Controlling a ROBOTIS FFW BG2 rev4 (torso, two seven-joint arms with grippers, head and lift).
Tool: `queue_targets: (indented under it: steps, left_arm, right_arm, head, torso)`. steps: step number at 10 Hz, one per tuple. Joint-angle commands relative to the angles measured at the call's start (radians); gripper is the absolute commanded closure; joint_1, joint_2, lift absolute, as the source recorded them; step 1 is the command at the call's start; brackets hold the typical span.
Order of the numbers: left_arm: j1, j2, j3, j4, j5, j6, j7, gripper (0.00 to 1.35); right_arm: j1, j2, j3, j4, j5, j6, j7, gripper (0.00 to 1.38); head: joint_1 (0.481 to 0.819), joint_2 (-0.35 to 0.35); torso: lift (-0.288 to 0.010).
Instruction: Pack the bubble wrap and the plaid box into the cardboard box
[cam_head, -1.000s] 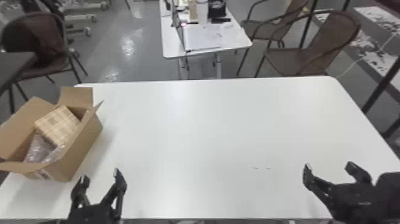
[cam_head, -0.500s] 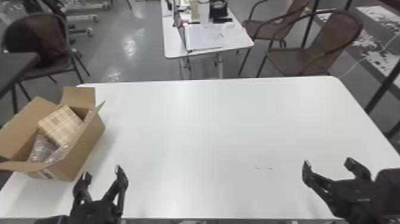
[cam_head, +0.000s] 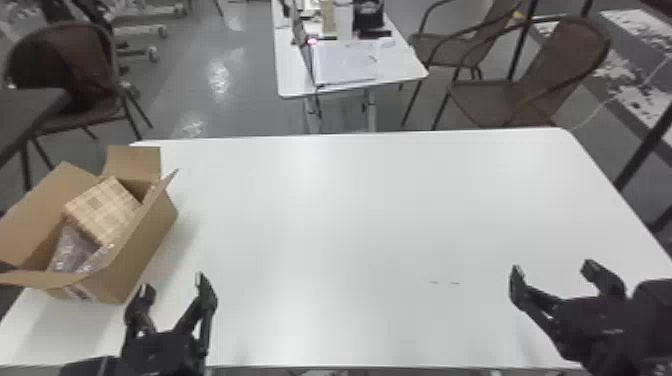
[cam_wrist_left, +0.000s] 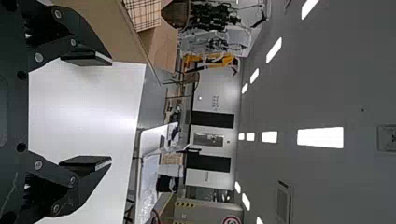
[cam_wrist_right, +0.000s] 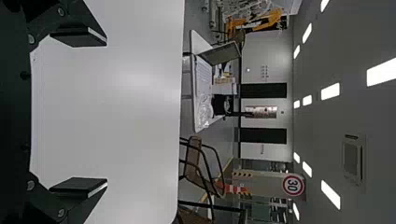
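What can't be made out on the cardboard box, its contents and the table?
- Bubble wrap, lower part: head view, hidden by the cardboard box's side wall.
- What the plaid box rests on: head view, hidden by the plaid box itself.
- Left flap, outer end: head view, cut off by left edge.
- Dark marks on the table: head view, too small to identify.

the head view looks forward and down from above the tabletop (cam_head: 350, 225); both wrist views face across it from nearer, the left sharing the cardboard box (cam_head: 147, 245).
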Motion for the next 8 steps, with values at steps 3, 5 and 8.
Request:
queue_targets:
  steps: [3, 5, 8]
  left_arm:
    - [-0.019, -0.003, -0.003, 0.031, 0.018, -0.047, -0.009, 0.51]
    - [-0.026, -0.003, 0.000, 0.037, 0.031, -0.047, -0.034, 0.50]
    - [-0.026, -0.003, 0.004, 0.032, 0.044, -0.035, -0.037, 0.46]
  right_arm:
    - [-0.001, 0.003, 0.000, -0.001, 0.014, -0.005, 0.000, 0.22]
    - [-0.001, 0.005, 0.000, 0.000, 0.022, -0.014, 0.000, 0.22]
    - [-0.006, 0.014, -0.002, 0.003, 0.028, -0.022, -0.003, 0.22]
  head:
    - [0.695, 0.090]
    - [0.695, 0.086]
    - [0.695, 0.086]
  torso:
    - [-0.122]
    - [-0.122]
    - [-0.122]
